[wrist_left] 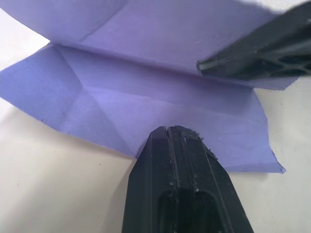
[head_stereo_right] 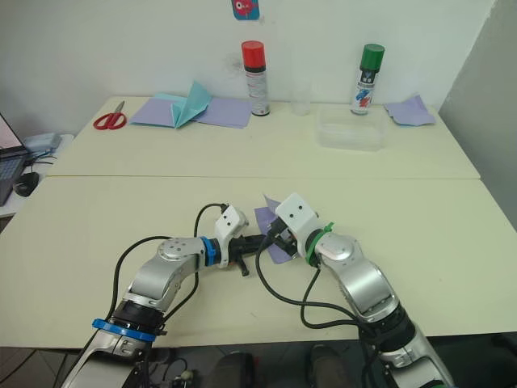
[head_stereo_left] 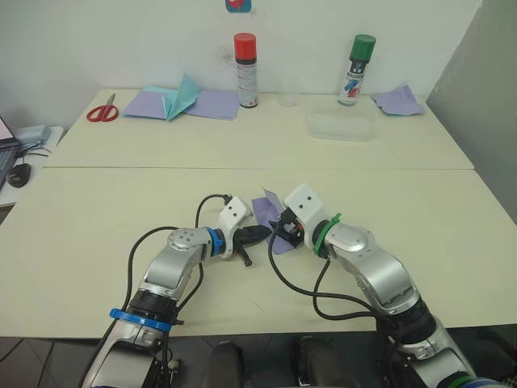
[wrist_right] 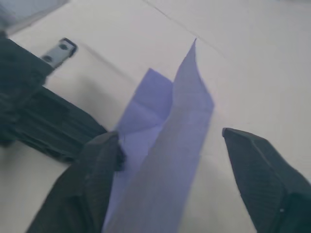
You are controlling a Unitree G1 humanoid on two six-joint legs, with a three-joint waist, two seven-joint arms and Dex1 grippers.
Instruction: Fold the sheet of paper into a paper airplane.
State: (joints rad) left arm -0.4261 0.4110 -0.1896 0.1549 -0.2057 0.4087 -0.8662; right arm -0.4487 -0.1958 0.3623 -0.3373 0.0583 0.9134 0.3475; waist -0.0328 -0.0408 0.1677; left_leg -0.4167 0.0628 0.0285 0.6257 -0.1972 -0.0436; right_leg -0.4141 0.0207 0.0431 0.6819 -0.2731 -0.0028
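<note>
Centrally, the sheet of paper lies on the near counter, partly folded, one flap standing upright; the left claw, fingers pressed together, rests its tip on the sheet's lower panel; the right claw, fingers spread apart, straddles the raised flap, one finger touching it.

cream table, scissors, 2 spray cans
</note>
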